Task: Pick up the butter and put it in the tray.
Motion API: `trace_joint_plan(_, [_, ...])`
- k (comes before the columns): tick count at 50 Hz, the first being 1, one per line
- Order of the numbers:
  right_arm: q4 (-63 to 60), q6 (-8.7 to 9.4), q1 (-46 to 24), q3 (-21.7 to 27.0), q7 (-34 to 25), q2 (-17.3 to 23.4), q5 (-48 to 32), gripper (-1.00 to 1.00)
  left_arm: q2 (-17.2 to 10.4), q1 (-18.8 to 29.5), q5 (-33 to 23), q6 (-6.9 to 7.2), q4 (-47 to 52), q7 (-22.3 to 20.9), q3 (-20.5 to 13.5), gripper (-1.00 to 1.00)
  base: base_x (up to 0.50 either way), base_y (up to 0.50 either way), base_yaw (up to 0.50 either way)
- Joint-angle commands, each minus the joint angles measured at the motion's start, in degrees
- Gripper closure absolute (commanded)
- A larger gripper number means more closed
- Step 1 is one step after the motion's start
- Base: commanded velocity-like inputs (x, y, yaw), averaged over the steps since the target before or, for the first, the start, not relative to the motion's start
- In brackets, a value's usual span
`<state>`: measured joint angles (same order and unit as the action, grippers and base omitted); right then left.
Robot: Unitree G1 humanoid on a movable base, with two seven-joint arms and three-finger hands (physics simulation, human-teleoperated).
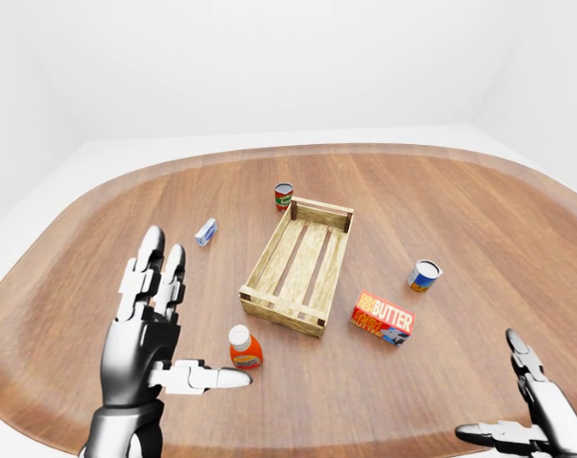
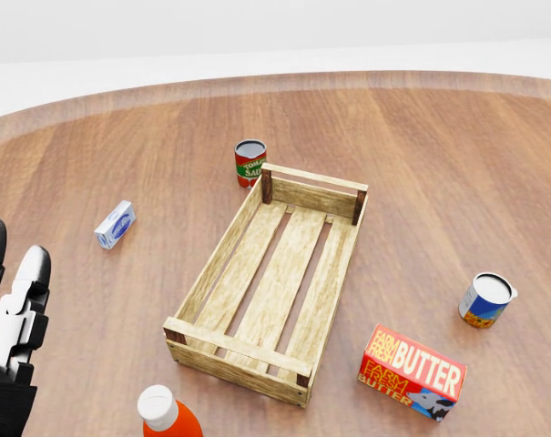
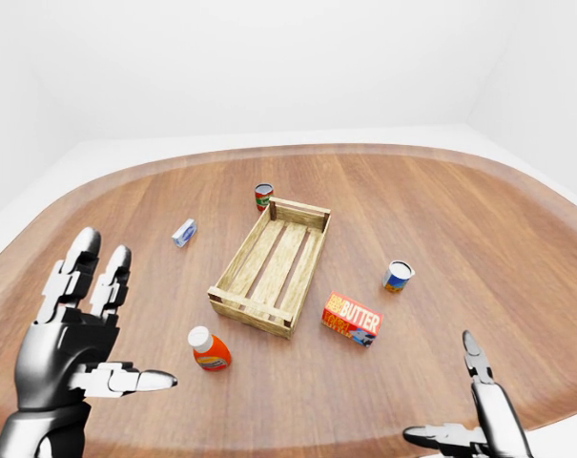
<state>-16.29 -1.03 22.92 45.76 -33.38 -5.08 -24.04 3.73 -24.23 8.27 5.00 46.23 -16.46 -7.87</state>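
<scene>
Lying flat just right of the tray (image 2: 222,264), the butter (image 2: 412,371) could be shoved away by the spread right hand (image 3: 484,420).

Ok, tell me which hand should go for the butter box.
The right hand. The butter box lies right of the wooden tray on the right hand's side, with bare table between them. The left hand is across the tray, with the orange bottle in its way.
</scene>
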Motion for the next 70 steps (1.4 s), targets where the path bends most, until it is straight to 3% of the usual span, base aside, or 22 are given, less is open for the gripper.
trace_joint_plan(1, [-1.0,3.98,-1.3,-3.7,1.6,1.5,-4.6,-1.0,0.0,0.1,0.1,0.0,0.0,0.0,-0.2,-1.0,0.0,0.0,0.0])
trace_joint_plan(8, [1.3,6.03,-2.5,-5.8,2.9,3.4,-5.8,-1.0,0.2,0.3,0.6,0.0,0.3,-0.4,-0.9,-1.0,0.0,0.0,0.0])
trace_joint_plan(18, [1.2,6.03,-6.3,-8.6,3.3,7.5,-6.5,-1.0,0.2,0.2,0.5,0.0,0.4,-0.4,-0.8,-1.0,0.0,0.0,0.0])
trace_joint_plan(27, [8.1,6.03,-12.2,-10.5,5.7,14.3,-4.9,-1.0,0.4,0.2,0.3,0.0,0.3,-0.5,-0.7,-1.0,0.0,0.0,0.0])
trace_joint_plan(33, [11.5,6.03,-14.0,-12.7,7.9,16.7,-3.6,-1.0,0.2,0.5,0.3,0.0,-0.1,-0.3,-0.5,-1.0,0.0,0.0,0.0])
trace_joint_plan(70, [30.9,6.03,-22.2,-24.3,18.6,21.5,2.5,-1.0,0.4,0.3,1.0,0.0,0.9,-0.8,-1.4,-1.0,0.0,0.0,0.0])
